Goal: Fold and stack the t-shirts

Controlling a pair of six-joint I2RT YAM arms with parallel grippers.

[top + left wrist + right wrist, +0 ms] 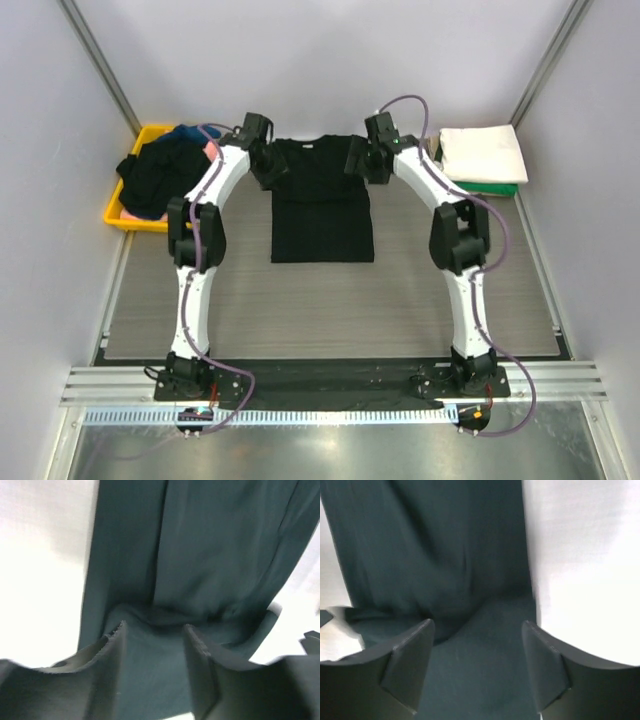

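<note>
Reading first: on the black t-shirt (322, 205), only a pale speck at the collar, too small to make out from above. Spread flat on the table (330, 310), hem toward the arm bases, collar toward the far wall, midway between the two arms.

Over to the left claw (155, 629): above the sleeve on its own side, partly spread, not pressed together. A ridge of dark cloth lying below the fingers (112, 670), more cloth running away beyond the tips.

Now the right claw (477, 626): above the opposite sleeve, spread wider than its partner, over smooth dark cloth. Fingers (410, 665) hovering over the fabric, not touching it.

Off to the left, by the wall: yellow tray (113, 213), heaped with crumpled t-shirts (160, 175), mostly black, blue and pink peeking out at the far side. Off to the right: folded white t-shirt (483, 152) sitting on a folded green one (497, 188), well apart from the black shirt.
</note>
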